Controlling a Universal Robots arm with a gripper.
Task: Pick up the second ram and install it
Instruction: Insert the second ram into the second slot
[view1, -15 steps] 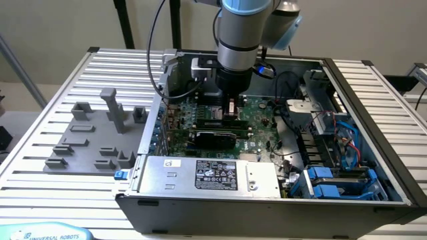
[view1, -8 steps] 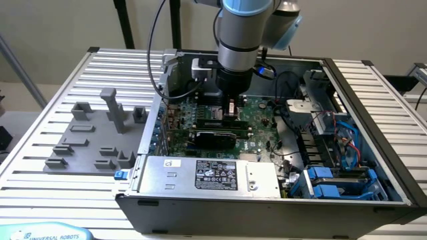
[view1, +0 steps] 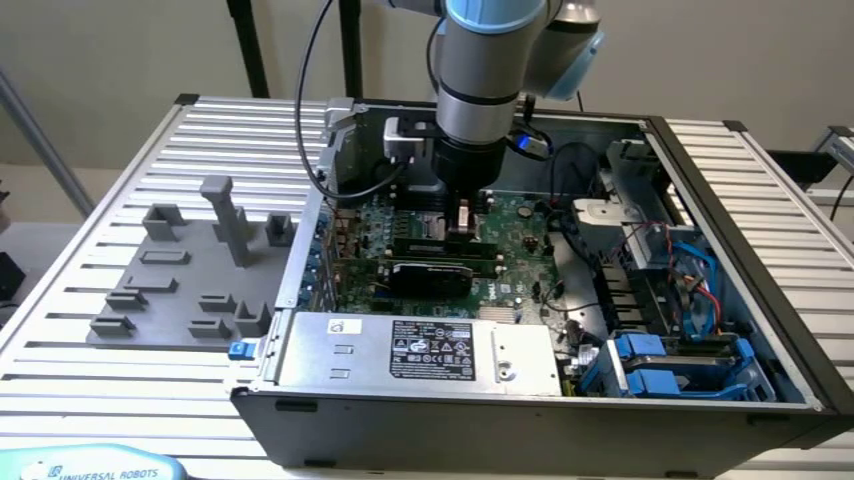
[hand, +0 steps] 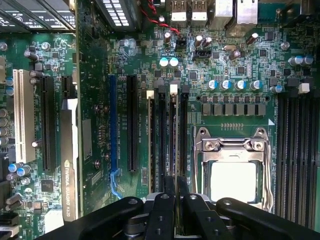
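The second ram shows edge-on as a thin strip with a white end, running down between my fingertips over the memory slots of the green motherboard. My gripper is shut on it, one black finger on each side. Whether the stick is seated in its slot I cannot tell. Another stick stands in a slot close beside it. In the exterior view my gripper points straight down into the open computer case, low over the motherboard.
The CPU socket lies right beside the slots, a black graphics card on the other side. The power supply fills the case front; cables and blue drive bays crowd the exterior view's right. Grey holder blocks stand outside the case.
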